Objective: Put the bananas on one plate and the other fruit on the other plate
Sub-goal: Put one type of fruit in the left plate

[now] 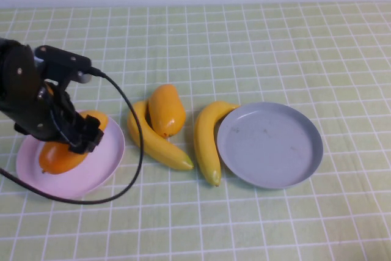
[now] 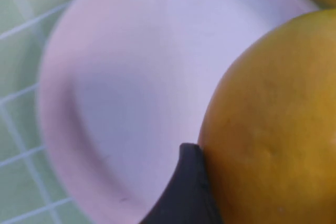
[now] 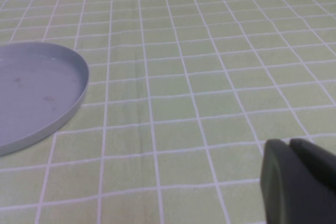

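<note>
With the left claw (image 1: 78,139) spread wide around a mango (image 1: 61,154) held above the pink plate (image 1: 101,166), letting go and lifting clear comes next; the right claw (image 3: 299,182) sits shut beside the grey plate (image 1: 305,151).

The mangoes (image 1: 166,110) looked glossy and smooth, the bananas (image 1: 206,136) smooth with a duller sheen. The pink plate (image 1: 104,166) seemed matt plastic; the grey-blue plate (image 1: 275,169) matt and faintly scuffed. The counter (image 1: 275,47) wore checked cloth.
</note>
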